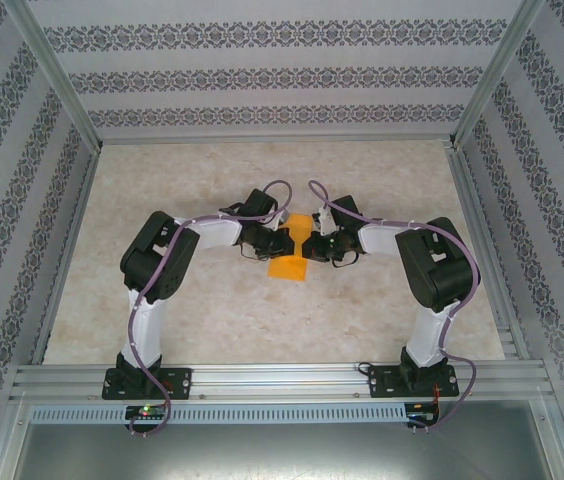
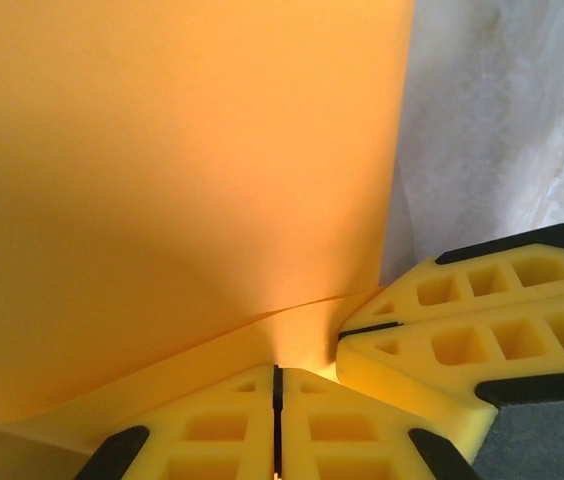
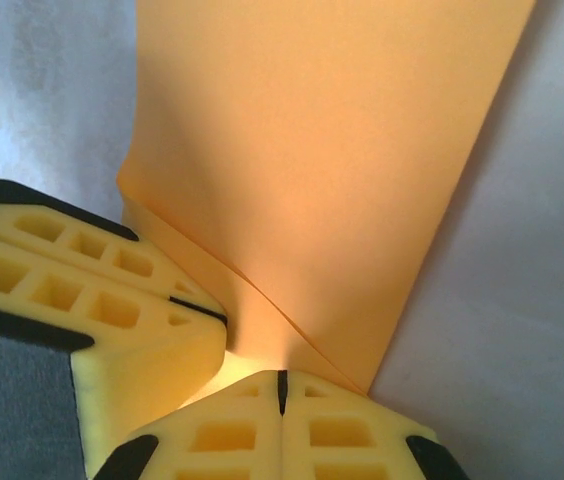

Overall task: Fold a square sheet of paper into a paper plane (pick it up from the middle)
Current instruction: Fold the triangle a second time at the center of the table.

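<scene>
The square sheet of paper (image 1: 289, 268) is bright orange and sits at the middle of the table, lifted and bent between my two grippers. My left gripper (image 1: 280, 240) and right gripper (image 1: 314, 243) meet over its centre, tip to tip. In the left wrist view the paper (image 2: 182, 180) rises as a folded double layer, and my left gripper (image 2: 278, 368) is slightly open at its lower edge, with the right gripper's yellow fingers (image 2: 462, 330) close beside. In the right wrist view the paper (image 3: 332, 150) stands above my right gripper (image 3: 282, 372), shut on it, next to the left gripper's fingers (image 3: 92, 290).
The pale marbled table (image 1: 212, 310) spreads around the paper on all sides. Metal frame rails (image 1: 272, 378) run along the near edge, and patterned walls (image 1: 262, 75) close in the back and sides. Both arm bases stand at the near rail.
</scene>
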You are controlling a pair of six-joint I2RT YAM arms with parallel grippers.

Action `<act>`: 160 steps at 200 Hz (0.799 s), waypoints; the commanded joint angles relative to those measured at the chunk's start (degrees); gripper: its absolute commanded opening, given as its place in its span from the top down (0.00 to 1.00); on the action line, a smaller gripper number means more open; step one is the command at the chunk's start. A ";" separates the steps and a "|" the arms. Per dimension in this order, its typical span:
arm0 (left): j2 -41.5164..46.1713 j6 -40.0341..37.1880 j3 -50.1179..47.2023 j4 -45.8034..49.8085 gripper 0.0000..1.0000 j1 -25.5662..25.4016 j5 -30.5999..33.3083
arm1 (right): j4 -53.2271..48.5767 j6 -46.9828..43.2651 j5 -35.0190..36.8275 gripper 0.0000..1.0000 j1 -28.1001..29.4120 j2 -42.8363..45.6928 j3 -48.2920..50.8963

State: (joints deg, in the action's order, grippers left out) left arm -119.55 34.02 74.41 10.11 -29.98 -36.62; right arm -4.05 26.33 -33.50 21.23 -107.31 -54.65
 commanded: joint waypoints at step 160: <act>-2.28 -3.71 5.09 7.94 0.89 6.05 4.69 | -8.14 -4.87 5.72 1.00 -0.55 -2.66 -0.48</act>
State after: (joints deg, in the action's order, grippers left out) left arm -120.55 32.36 77.73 14.59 -25.67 -35.40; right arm -5.61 23.55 -33.45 21.23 -107.74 -55.77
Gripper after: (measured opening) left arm 0.107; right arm 0.050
